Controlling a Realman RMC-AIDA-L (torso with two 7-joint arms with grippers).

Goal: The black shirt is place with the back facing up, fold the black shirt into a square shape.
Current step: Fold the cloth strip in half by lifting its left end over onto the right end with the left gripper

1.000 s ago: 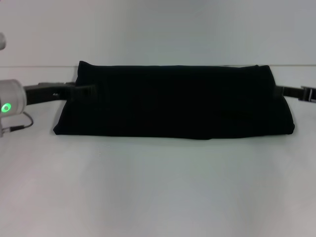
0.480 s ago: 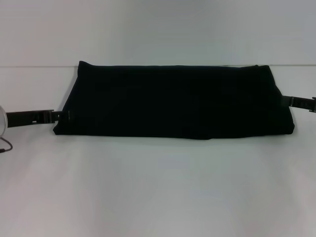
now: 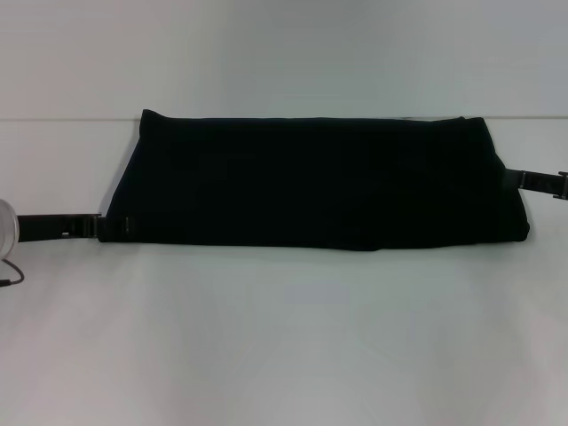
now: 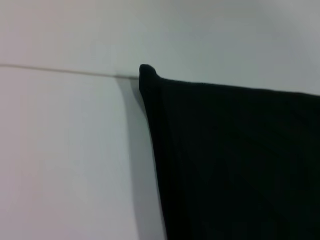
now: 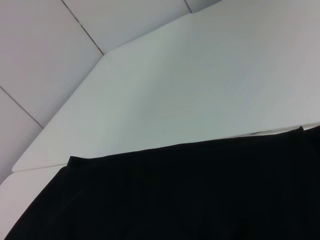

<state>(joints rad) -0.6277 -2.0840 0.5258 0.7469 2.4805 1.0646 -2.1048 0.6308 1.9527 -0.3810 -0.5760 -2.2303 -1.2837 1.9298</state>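
matte soft cloth black shirt point(image 3: 315, 182), smooth white table point(image 3: 284, 337)

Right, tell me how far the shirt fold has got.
Done: the black shirt already lies as a long flat band on the table, sleeves tucked out of sight. In hand: the left gripper sits at its near-left corner and the right gripper at its right end; whether either grips cloth is not visible. Left: the band is much wider than deep, so it likely needs folding end to end into a square.

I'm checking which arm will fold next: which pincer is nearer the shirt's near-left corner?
Left. The left pincer sits right at the black shirt's near-left corner; the right pincer is at the opposite, right edge, partway up that side.
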